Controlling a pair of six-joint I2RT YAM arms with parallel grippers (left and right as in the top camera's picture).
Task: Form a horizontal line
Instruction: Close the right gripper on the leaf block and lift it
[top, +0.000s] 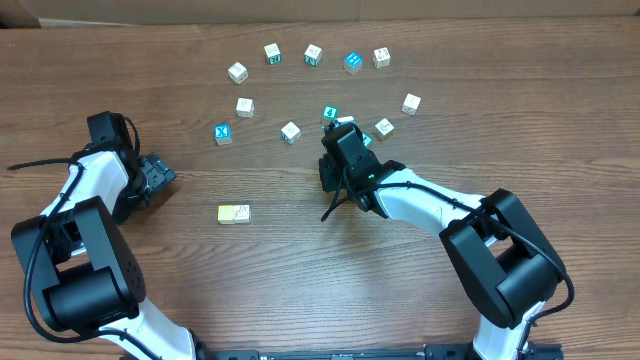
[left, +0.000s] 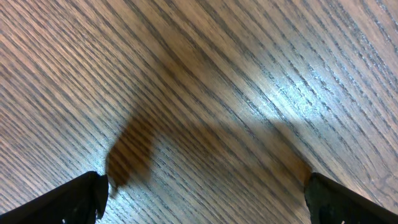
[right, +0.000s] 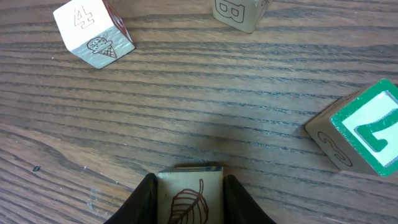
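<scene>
Right wrist, leaf cube (right: 189, 200) clamped in right gripper (right: 188, 184)

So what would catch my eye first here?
Likely the loose arc of small cubes across the far side of the wooden table. Then the right gripper, closed around a cube with a leaf drawing, and a pale yellow and white pair lying side by side, alone nearer the arms.

I count two black-and-white robot arms (top: 95, 172), two blue wooden cubes (top: 352, 62), two teal-green cubes (top: 330, 114), and about eleven pale cubes (top: 237, 72) on the wooden surface (top: 300, 285).
</scene>
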